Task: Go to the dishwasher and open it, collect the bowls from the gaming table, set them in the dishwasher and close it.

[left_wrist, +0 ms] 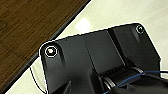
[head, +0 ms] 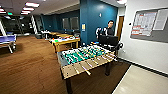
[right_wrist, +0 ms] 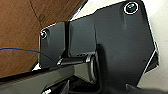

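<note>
- Ahead, a foosball table (head: 85, 58) with green field and rods stands on the brown wood-pattern floor (head: 32, 70); its near-left leg is cut off at the frame edge.
- Behind it, the gaming table (head: 65, 41) with yellow frame; a small green thing on its tabletop, maybe a bowl, too blurred to confirm.
- A person (head: 109, 28) stands behind a dark monitor (head: 108, 40), lower body hidden.
- Blue table (head: 7, 40) far left, partly cropped.
- End effector state, either arm: cannot tell.
</note>
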